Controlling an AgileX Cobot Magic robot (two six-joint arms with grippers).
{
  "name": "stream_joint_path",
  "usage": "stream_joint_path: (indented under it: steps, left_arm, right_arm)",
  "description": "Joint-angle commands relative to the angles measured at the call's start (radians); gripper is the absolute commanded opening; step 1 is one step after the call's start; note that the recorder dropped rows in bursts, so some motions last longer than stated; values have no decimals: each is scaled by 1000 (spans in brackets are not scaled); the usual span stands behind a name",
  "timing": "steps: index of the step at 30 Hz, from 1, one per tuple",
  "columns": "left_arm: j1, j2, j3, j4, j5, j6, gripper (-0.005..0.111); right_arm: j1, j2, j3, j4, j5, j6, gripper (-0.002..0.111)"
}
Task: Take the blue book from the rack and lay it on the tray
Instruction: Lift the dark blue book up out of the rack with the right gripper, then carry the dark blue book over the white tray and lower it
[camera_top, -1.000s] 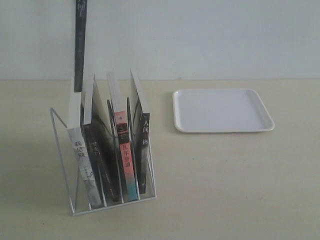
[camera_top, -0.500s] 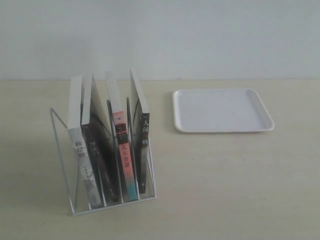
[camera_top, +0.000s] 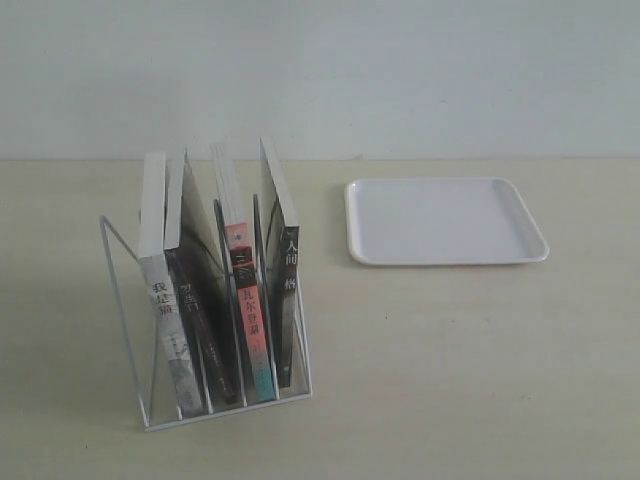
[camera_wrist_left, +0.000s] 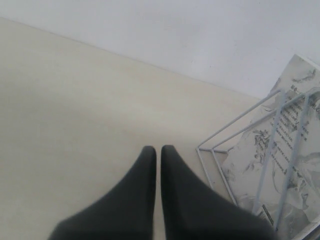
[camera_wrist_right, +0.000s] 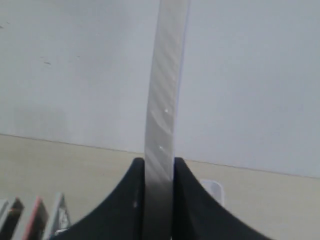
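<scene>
My right gripper (camera_wrist_right: 158, 162) is shut on the blue book (camera_wrist_right: 165, 90). The book stands upright between the jaws and shows only its spine, pale in the glare. Neither this book nor either gripper appears in the exterior view. The wire rack (camera_top: 125, 300) stands at the left of the table with several books leaning in its slots. The white tray (camera_top: 445, 220) lies flat to the right of the rack with nothing on it. A small part of the tray (camera_wrist_right: 212, 189) shows far below the right gripper. My left gripper (camera_wrist_left: 158, 149) is shut on nothing, over bare table beside a corner of the rack (camera_wrist_left: 240, 120).
The books in the rack include a white-spined one (camera_top: 160, 300), a pink-and-teal one (camera_top: 250, 320) and a black-spined one (camera_top: 288, 290). A pale wall (camera_top: 400, 70) runs along the table's far edge. Light tabletop (camera_top: 450, 370) stretches in front of the tray.
A second ago the blue book's spine stood above the rack at the upper left. It has since risen out of the exterior view. The rack's other books and the tray have not moved.
</scene>
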Motion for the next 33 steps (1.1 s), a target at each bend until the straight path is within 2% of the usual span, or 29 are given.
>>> stream_joint_path:
  steps: [1, 4, 7, 12, 19, 29, 33]
  left_arm:
    - [1, -3, -1, 0, -11, 1, 4]
    - [1, -3, -1, 0, -11, 1, 4]
    - [1, -3, -1, 0, -11, 1, 4]
    - [1, -3, -1, 0, -11, 1, 4]
    - [1, -3, -1, 0, -11, 1, 4]
    - [1, -3, -1, 0, -11, 1, 4]
    - [1, -3, -1, 0, -11, 1, 4]
  right_arm:
    - [-140, -42, 159, -53, -36, 23, 0]
    - [-256, 1, 227, -41, -36, 5, 0]
    - [-340, 73, 264, -29, -36, -97, 0]
    - [-411, 213, 274, -34, -36, -212, 0]
    - [-420, 382, 274, -53, -39, -241, 0]
    - [-420, 560, 274, -89, -276, -270, 0]
    - [-420, 629, 274, -105, -319, -270, 0]
